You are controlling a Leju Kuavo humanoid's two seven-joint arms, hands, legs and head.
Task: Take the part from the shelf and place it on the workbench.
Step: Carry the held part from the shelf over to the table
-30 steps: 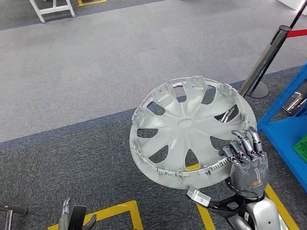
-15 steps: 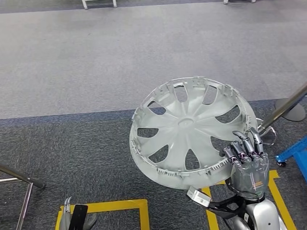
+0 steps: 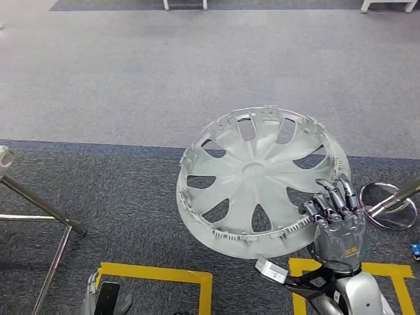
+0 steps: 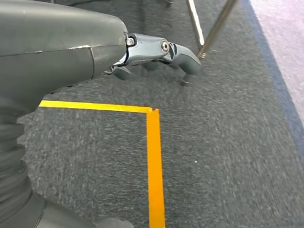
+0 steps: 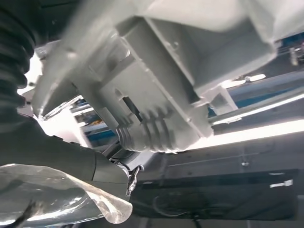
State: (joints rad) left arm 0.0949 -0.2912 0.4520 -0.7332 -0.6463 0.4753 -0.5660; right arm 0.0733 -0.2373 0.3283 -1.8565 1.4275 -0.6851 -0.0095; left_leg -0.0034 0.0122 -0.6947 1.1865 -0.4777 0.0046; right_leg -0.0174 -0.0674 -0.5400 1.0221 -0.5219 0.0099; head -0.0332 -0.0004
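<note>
The setting is an industrial workshop or factory-style test floor. The floor is covered in grey carpet (image 3: 148, 85) in two tones, with a darker band (image 3: 124, 197) marked by yellow tape lines (image 3: 163, 274) that outline rectangular zones. A metal stand (image 3: 44, 216) with slanted legs, a round chrome post base (image 3: 386, 205) and the white legs of furniture (image 3: 184, 5) at the far edge stand on this floor.

Silver-white hubcap (image 3: 257, 180), yellow-striped grey carpet (image 3: 124, 216)
</note>
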